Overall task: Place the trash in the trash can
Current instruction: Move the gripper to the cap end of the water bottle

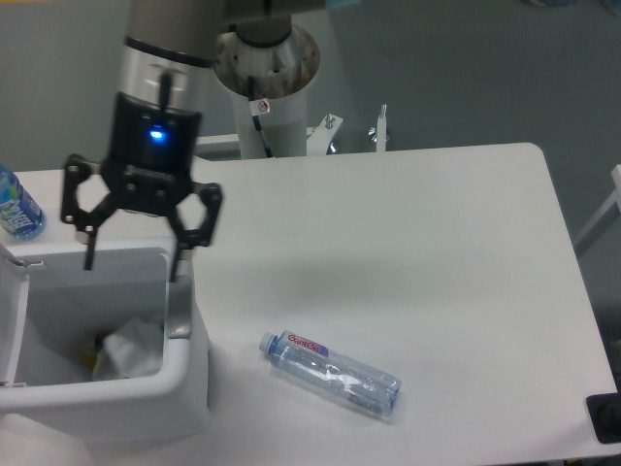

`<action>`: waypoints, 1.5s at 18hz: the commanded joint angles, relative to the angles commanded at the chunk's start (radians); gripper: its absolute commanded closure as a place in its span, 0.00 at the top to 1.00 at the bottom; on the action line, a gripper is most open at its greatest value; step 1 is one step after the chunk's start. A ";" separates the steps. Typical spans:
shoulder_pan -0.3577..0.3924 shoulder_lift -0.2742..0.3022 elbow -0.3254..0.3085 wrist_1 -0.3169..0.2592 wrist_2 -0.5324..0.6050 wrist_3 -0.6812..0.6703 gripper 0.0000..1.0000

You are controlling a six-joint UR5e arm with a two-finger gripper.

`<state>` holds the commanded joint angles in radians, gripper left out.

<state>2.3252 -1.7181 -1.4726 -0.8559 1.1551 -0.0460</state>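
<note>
My gripper (133, 264) hangs open over the back of the white trash can (190, 383) at the table's left front, with nothing between its fingers. Inside the can lies crumpled white trash (132, 347); I cannot pick out the wrapper's green strip there. The clear plastic bottle with the red-lettered label (330, 373) lies on its side on the table, to the right of the can and well away from the gripper.
A blue-labelled, blue-tinted bottle (16, 205) stands at the table's far left edge. The can's hinged lid (12, 311) is swung open on its left side. The arm's base column (265, 92) rises behind the table.
</note>
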 joint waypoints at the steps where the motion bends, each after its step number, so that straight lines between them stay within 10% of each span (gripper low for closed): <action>1: 0.037 -0.003 -0.015 -0.002 0.005 -0.003 1.00; 11: 0.241 -0.176 -0.060 0.012 0.152 -0.011 1.00; 27: 0.143 -0.452 0.003 0.012 0.322 -0.095 1.00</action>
<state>2.4683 -2.1705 -1.4696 -0.8437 1.4769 -0.1410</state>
